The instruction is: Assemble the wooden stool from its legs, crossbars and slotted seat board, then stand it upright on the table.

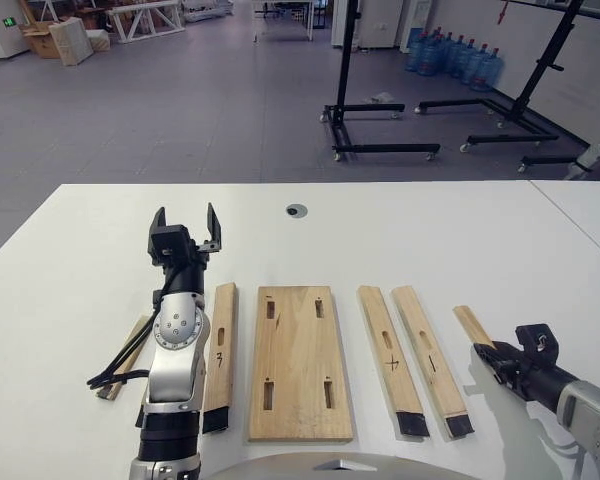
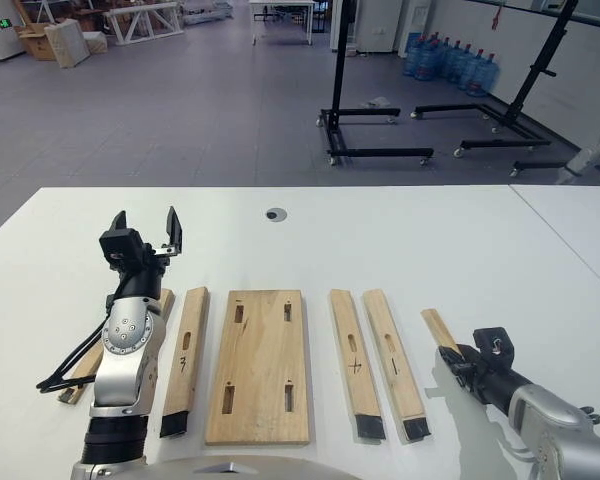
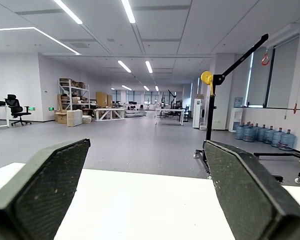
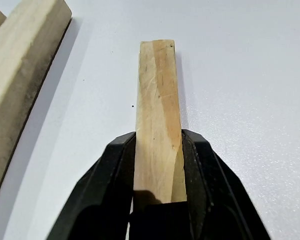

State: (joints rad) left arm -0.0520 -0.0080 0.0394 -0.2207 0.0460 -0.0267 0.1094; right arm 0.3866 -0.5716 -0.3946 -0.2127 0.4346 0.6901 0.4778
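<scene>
- wooden stool: not yet assembled. the parts lie flat in a row on the white table (image 1: 400, 230). the slotted seat board (image 1: 300, 365) is in the middle, with one leg (image 1: 220, 350) just to its left and two more to its right, none touching.
- right gripper (image 4: 158, 150): clamped on the near end of a short crossbar (image 4: 157, 100), one finger on each long edge. the bar sits at the right end of the row, near the outermost leg (image 1: 430, 355). cannot tell whether it is lifted or resting on the table.
- left gripper (image 1: 185, 228): jaws spread wide, holding nothing, raised over the table past the far end of the left leg. a second crossbar (image 1: 130, 345) lies partly under that forearm.
- risk 1: the grip takes only the bar's end, on narrow smooth edges. judged likely to pivot or slip when lifted or pressed into a slot.
- risk 2: the two right legs lie loose between the bar and the board. a low swing toward the board could knock them askew.
- risk 3: the left forearm, if lowered, could shove the second crossbar or the left leg out of line.
- writing: hand-drawn pen marks only. there is a 7-like mark on the left leg, a plus on the inner right leg (image 1: 386, 350) and a short stroke on the outermost leg. no label readable on the parts.
</scene>
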